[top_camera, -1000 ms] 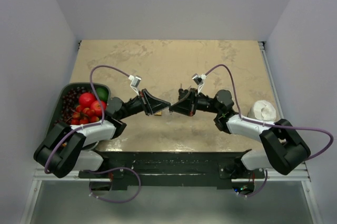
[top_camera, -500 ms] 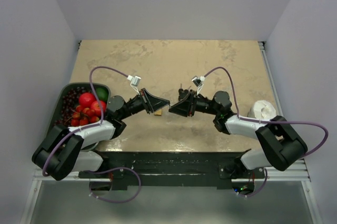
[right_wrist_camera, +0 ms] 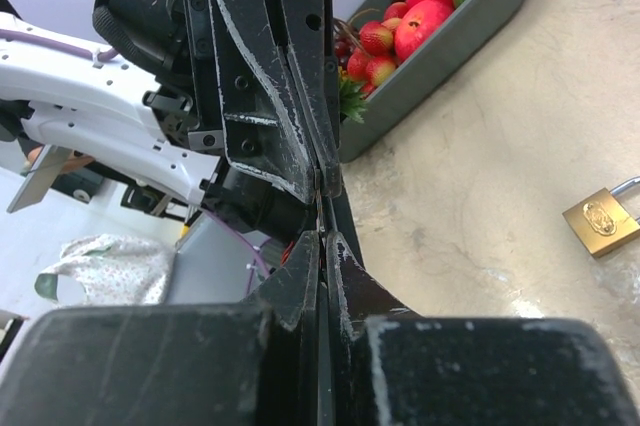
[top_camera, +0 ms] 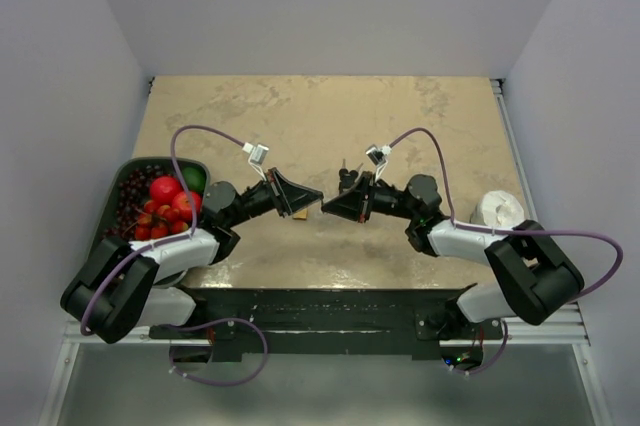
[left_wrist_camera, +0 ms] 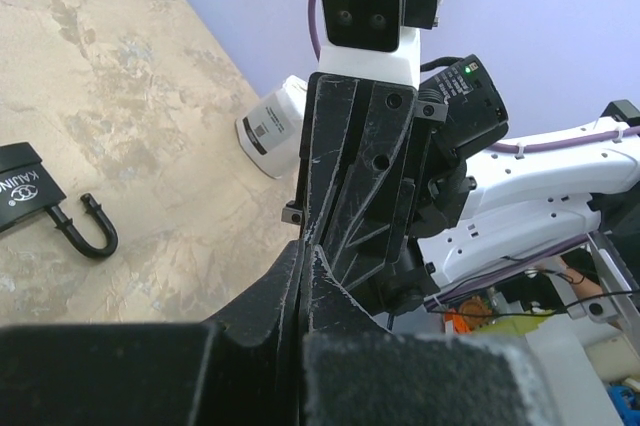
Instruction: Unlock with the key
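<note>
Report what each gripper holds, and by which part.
The left gripper and right gripper, both shut, meet tip to tip, pinching something thin, likely the key. Which part cannot be told.

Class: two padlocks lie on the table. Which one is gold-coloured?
The brass padlock at the right edge of the right wrist view; the black padlock in the left wrist view has a black body and shackle.

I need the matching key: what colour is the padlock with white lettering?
The padlock is black, shackle included; the left wrist view shows it best.
</note>
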Robot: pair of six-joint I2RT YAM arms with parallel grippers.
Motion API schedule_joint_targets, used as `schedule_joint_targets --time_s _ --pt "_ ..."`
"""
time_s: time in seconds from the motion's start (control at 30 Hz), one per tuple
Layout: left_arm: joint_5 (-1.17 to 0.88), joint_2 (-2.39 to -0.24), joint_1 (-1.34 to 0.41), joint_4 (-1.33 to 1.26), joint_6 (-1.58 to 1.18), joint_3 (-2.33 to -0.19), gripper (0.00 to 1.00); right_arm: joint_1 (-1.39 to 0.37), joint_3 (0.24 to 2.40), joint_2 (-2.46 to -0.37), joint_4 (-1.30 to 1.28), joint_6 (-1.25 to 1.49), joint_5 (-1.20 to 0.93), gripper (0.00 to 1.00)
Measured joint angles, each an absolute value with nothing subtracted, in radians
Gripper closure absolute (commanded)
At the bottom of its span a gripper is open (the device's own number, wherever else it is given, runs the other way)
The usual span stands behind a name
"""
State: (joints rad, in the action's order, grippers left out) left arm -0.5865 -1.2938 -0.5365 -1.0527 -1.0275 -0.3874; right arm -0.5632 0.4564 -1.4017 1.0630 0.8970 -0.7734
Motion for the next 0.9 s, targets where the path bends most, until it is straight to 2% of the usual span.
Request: schedule_joint_targets --time_s 0.1,0.17,0.2,0.23,0.3,0.37,0.4,0.43,0.73,0.9 --pt "-0.592 -1.294 -0.537 -1.049 -1.018 -0.389 0.98 -0.564 0.453 -1.402 1.067 0.897 -0.773 1.0" --pt "-0.596 -1.293 -0.537 -1.033 -1.001 -0.397 0.81 -0.563 0.45 -1.402 1.069 0.898 -0.77 1.0" --pt "-0.598 -1.292 -0.537 -1.016 -0.984 -0.404 0.55 -0.563 0.448 -1.402 1.069 0.898 -0.765 1.0" --pt "-0.597 -1.288 -0.537 -0.994 -0.965 -0.413 0.42 -0.563 0.447 -1.402 1.069 0.898 -0.757 1.0" --pt "-0.586 -1.269 -0.537 -0.938 -0.92 -0.43 0.21 -0.561 0.442 -1.4 1.066 0.897 -0.744 1.0" --pt "-0.568 -1.234 -0.537 -0.868 -0.872 -0.444 0.14 -0.557 0.435 -1.394 1.053 0.896 -0.724 1.0" --pt "-0.558 -1.21 -0.537 -0.831 -0.844 -0.451 0.04 -0.551 0.431 -1.387 1.043 0.894 -0.716 1.0" --pt "-0.546 -1.185 -0.537 -0.795 -0.816 -0.459 0.01 -0.542 0.427 -1.377 1.03 0.891 -0.704 1.0" --pt "-0.469 -1.103 -0.523 -0.476 -0.627 -0.584 0.01 -0.49 0.415 -1.155 0.791 0.759 -0.567 1.0" --pt "-0.429 -1.176 -0.516 -0.321 -0.56 -0.613 0.1 -0.49 0.44 -1.021 0.593 0.639 -0.488 1.0"
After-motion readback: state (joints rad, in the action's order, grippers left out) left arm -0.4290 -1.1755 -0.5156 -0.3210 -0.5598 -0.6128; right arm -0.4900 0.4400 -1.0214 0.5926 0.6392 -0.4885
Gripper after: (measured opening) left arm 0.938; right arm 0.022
